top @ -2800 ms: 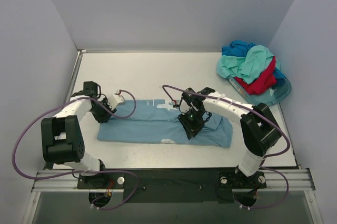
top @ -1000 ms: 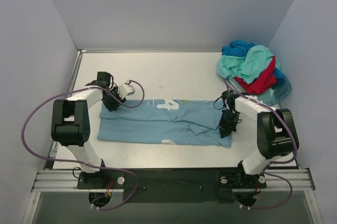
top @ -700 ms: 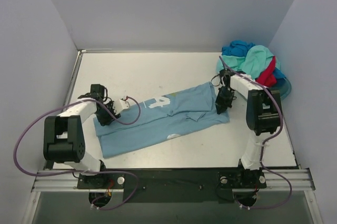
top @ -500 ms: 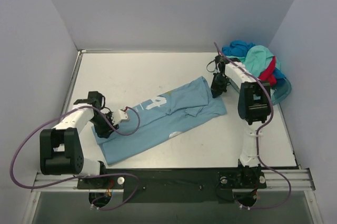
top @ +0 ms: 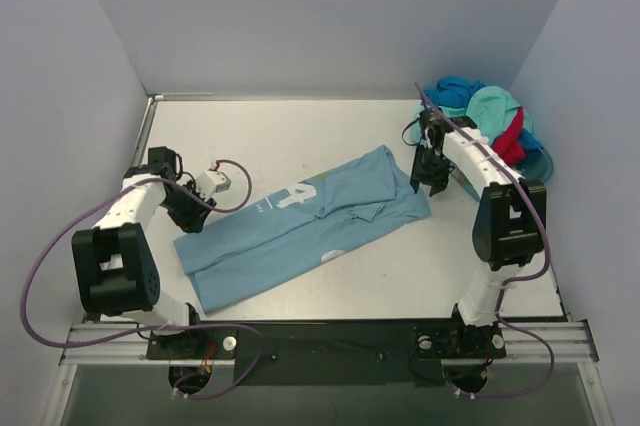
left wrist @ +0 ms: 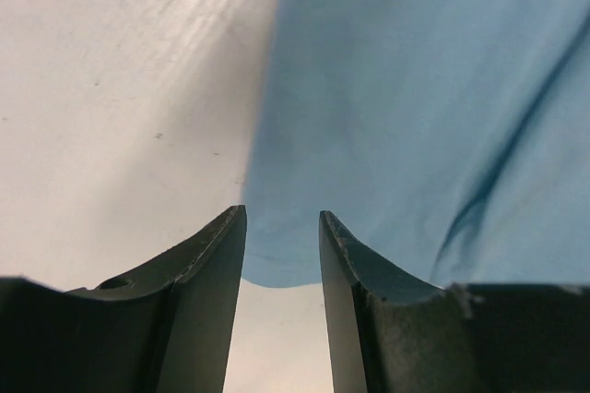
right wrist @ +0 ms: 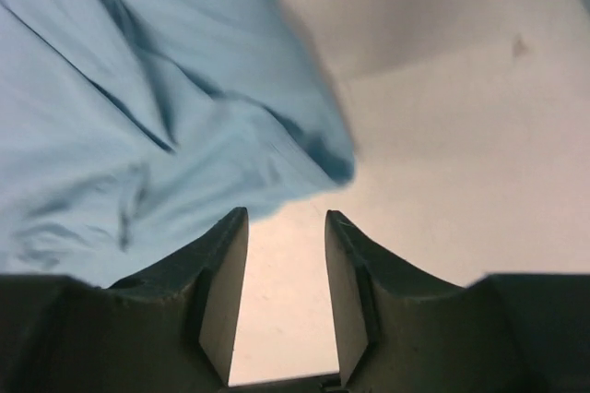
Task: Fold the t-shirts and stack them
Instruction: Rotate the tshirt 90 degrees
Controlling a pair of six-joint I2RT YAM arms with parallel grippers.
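Now the blue shirt (top: 300, 226) is lying slantwise on the table (top: 300, 136), loosely folded lengthwise. The left gripper (left wrist: 281, 218) is hanging over its left end, jaws apart and clamping nothing. The right gripper (right wrist: 286, 218) is sitting just off its far-right corner, jaws likewise apart and empty. The other shirts (top: 478, 126) are lying heaped in the tub (top: 540, 172).

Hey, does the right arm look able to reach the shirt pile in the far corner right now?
Probably yes. The right gripper hangs open just left of the pile, and nothing stands between them, so a short move over should do.
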